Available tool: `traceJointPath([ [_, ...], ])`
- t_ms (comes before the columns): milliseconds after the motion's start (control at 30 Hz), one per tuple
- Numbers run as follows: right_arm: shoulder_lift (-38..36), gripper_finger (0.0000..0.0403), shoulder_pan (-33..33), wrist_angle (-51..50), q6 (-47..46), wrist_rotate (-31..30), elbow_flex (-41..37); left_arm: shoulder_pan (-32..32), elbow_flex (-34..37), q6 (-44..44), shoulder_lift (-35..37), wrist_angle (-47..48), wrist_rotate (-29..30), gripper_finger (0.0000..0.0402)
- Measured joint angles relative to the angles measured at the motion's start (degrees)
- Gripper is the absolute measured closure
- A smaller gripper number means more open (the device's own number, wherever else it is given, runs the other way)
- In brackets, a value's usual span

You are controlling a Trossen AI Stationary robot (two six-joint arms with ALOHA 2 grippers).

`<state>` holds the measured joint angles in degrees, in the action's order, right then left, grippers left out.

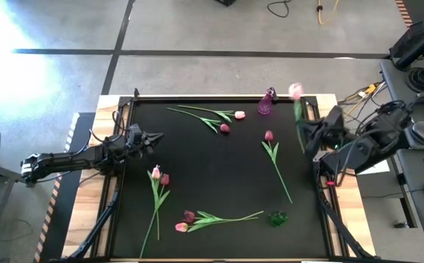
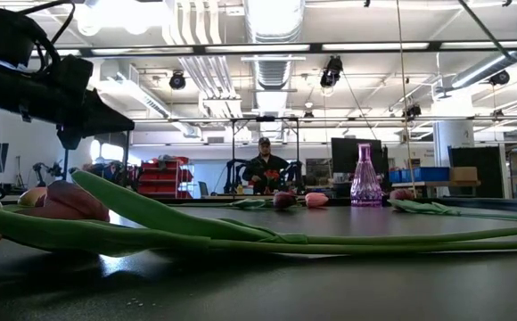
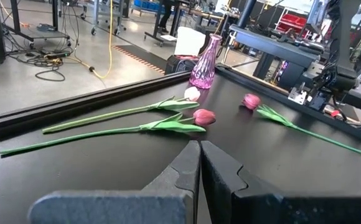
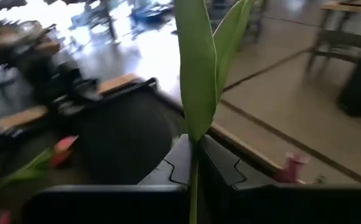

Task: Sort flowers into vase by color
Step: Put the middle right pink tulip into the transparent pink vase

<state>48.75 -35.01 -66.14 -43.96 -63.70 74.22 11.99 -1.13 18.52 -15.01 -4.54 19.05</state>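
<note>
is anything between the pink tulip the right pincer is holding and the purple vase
Nothing visible. The right pincer holds the pink tulip near the table's far right corner, and only bare black mat lies between it and the purple vase beside it.

Black table (image 1: pixel 212 157), scattered tulips (image 1: pixel 273 153), purple vase (image 1: pixel 266 103), green vase (image 1: pixel 276 218)

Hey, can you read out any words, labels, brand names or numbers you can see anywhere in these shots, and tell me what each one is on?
No readable text in any view.
The pink vase, the green vase and the black table show no markings.
Red bins in the room behind: any labels too small to read.
</note>
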Motion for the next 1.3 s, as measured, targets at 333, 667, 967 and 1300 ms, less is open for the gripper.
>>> traceJointPath([
  [333,2.5,0.0394,13.9,22.3,21.6,18.3,-1.6,0.0,0.0,-0.1,-1.0,0.0,0.0,0.0402],
  [667,13.4,0.0394,40.2,43.4,37.0,42.7,-2.7,0.0,0.0,-1.6,-0.9,-0.6,0.0,0.0402],
  [967,15.4,0.0394,59.5,62.0,49.3,43.8,-5.3,0.0,0.0,-1.6,-1.0,-0.6,-0.1,0.0402],
  [1300,14.9,0.0394,71.5,79.3,50.8,46.2,-16.9,0.0,0.0,-1.6,-1.0,-0.6,0.0,0.0402],
])
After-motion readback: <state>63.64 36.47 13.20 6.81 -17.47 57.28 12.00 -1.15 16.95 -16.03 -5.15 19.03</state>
